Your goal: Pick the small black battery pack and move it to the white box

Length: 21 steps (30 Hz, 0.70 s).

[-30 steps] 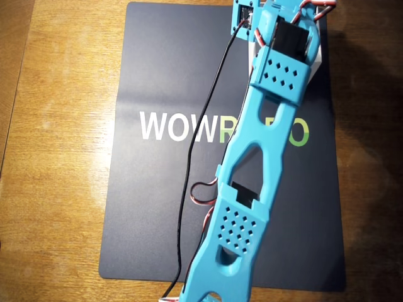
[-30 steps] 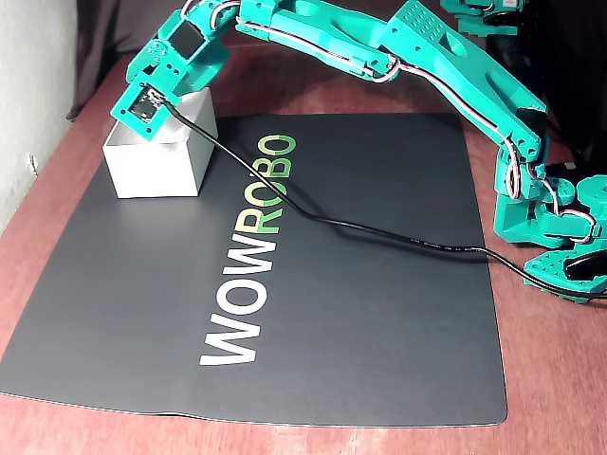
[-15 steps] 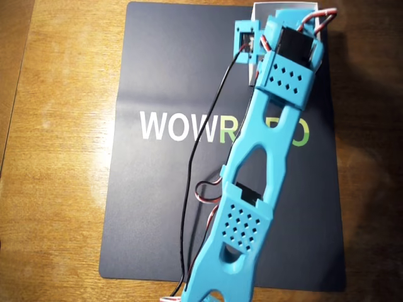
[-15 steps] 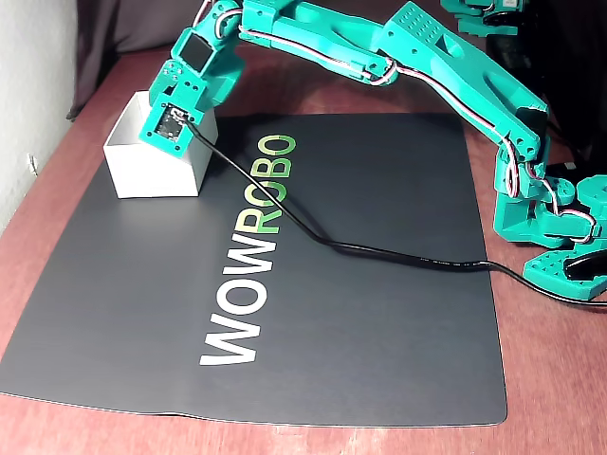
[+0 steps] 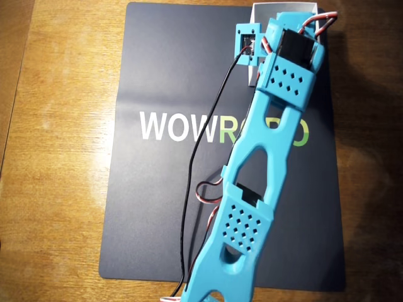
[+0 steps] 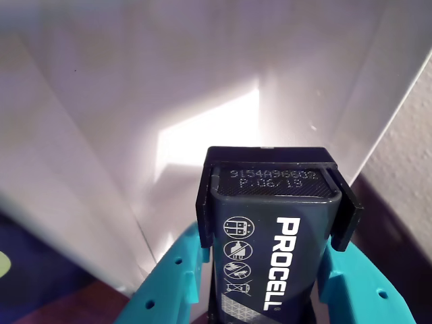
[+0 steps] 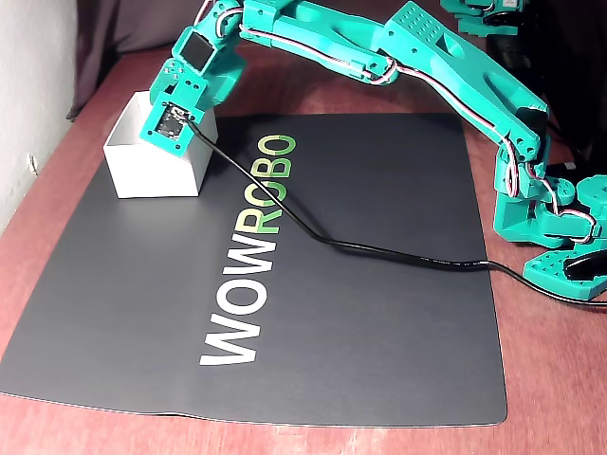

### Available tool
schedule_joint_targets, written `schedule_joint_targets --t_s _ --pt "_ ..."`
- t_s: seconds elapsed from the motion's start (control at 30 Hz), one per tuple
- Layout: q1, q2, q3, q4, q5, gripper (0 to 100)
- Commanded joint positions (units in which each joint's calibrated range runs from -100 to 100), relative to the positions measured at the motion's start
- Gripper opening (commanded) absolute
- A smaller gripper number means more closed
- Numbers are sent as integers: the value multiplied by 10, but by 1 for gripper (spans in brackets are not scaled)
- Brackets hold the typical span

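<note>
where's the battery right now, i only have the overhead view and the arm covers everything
Observer: In the wrist view the small black battery pack sits between the teal fingers of the gripper, PROCELL lettering facing the camera.
Operator: is it over the box yet
Observer: Yes. The wrist view shows the inside walls of the white box right behind the pack.
Operator: how far down is the gripper
Observer: In the fixed view the arm's end dips into the open top of the white box at the mat's far left corner; the fingertips are hidden by the wall.
</note>
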Motion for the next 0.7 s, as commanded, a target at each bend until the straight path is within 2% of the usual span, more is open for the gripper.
schedule_joint_targets --t_s 0.0,0.37,0.57,0.67 --pt "-2 -19 -31 -1 3 5" --pt "-3 -19 -34 -2 3 5" --pt "-3 -17 -32 -2 29 5" --pt "-3 -17 -31 -2 28 9"
